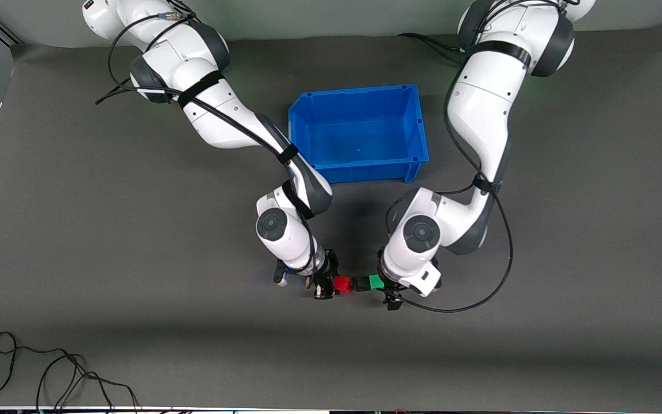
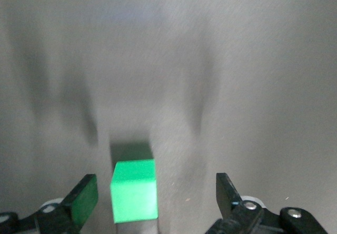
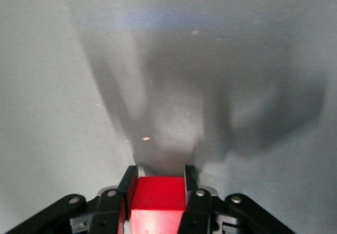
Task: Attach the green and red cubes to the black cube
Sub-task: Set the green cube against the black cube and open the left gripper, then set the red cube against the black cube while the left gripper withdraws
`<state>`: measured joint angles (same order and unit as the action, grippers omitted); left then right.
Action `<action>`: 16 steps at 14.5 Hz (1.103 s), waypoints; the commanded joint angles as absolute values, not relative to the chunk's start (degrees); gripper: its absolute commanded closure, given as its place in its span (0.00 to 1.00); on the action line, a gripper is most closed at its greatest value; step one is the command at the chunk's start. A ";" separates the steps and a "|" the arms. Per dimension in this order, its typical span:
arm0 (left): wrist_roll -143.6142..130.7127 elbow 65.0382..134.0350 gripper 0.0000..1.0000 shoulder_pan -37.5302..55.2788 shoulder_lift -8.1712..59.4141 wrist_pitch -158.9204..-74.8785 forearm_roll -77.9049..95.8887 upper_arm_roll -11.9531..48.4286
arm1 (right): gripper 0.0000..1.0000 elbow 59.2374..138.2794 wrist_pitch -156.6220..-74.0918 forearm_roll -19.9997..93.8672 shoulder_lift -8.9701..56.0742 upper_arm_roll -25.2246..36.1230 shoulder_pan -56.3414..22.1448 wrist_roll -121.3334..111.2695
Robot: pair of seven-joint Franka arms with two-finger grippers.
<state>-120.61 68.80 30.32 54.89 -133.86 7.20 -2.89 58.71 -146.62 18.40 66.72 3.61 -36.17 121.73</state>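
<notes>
Pinching the red cube [image 3: 158,205], the right gripper [image 3: 158,184] faces the spread left gripper [image 2: 157,200], which straddles the green cube [image 2: 134,197].

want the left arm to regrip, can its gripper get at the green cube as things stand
Probably yes: the left gripper is open with the green cube between its fingers, nothing in between. The right gripper is shut on the red cube.

Blue bin and loose cable on the tabletop

The open blue bin [image 1: 360,133] sat on the grey tabletop [image 1: 566,259]; a black cable [image 1: 49,374] coiled well apart from it, nearer the front camera.
</notes>
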 commanded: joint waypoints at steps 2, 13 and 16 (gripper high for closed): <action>-109.20 69.52 0.00 25.85 49.49 -123.43 6.77 -2.72 | 1.00 53.26 -146.87 16.96 71.28 4.31 -36.04 123.57; -85.34 77.25 0.00 17.14 37.00 -108.02 3.35 -2.90 | 0.51 52.82 -146.87 17.05 71.28 3.87 -38.41 124.01; -84.90 77.52 0.00 16.79 36.83 -108.02 2.81 -2.90 | 0.00 52.91 -146.87 17.05 71.28 3.96 -38.32 123.49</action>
<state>-86.01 74.89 16.91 38.99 -108.10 3.84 -3.11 55.11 -146.74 18.20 69.16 3.69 -37.83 121.74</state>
